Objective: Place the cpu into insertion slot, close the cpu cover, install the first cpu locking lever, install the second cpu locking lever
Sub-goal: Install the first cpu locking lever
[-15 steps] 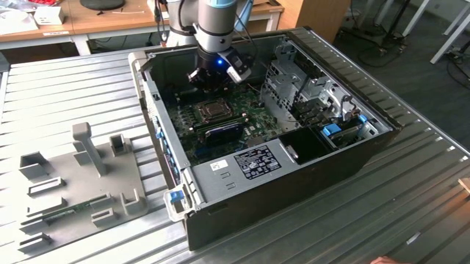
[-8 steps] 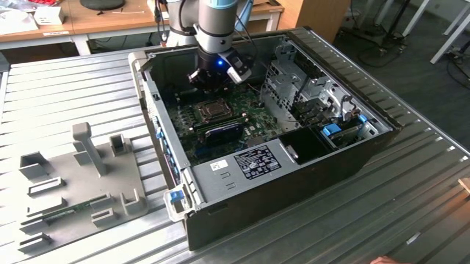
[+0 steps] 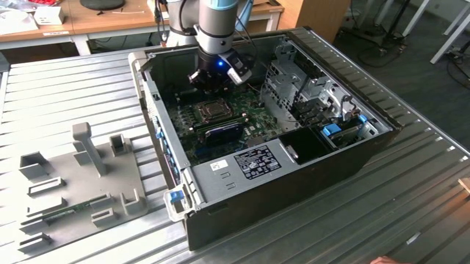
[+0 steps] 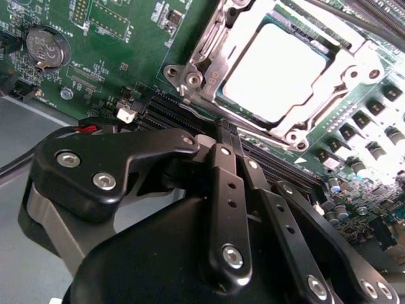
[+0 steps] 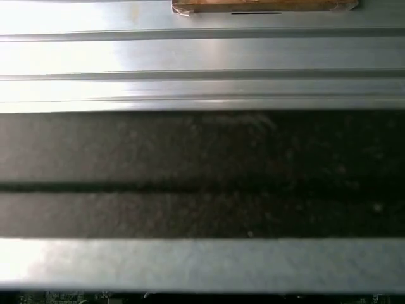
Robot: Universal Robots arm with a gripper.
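Gripper point(image 4: 226, 130): black fingers drawn together to a narrow tip, nothing visible between them. It hangs low inside the open computer case point(image 3: 242, 192), just beside the insertion slot point(image 4: 180, 73), over the dark memory slots point(image 4: 168, 113).

Cpu point(image 4: 275, 66): seated in the slot, pale face up and lying flat. The cpu cover point(image 4: 345, 73) looks to be down around it, its silvery frame bordering the chip on the sides in sight. Seating seems done; judged step is locking the cover.

Doing it well: work with the closed tip on metal frame or lever only, never on the chip face. Push along the board rather than into it. Stay off the small parts on the green circuit board point(image 4: 114, 38) and off the coin cell point(image 4: 45, 45).

Hard to make out: the locking levers cannot be told from the frame, so latched or free is unknown. The cover's far edge is cut off. The fingers do not hide the slot's near edge. Farther out, the ribbed metal table point(image 3: 74, 93) carries a grey fixture tray point(image 3: 81, 181).
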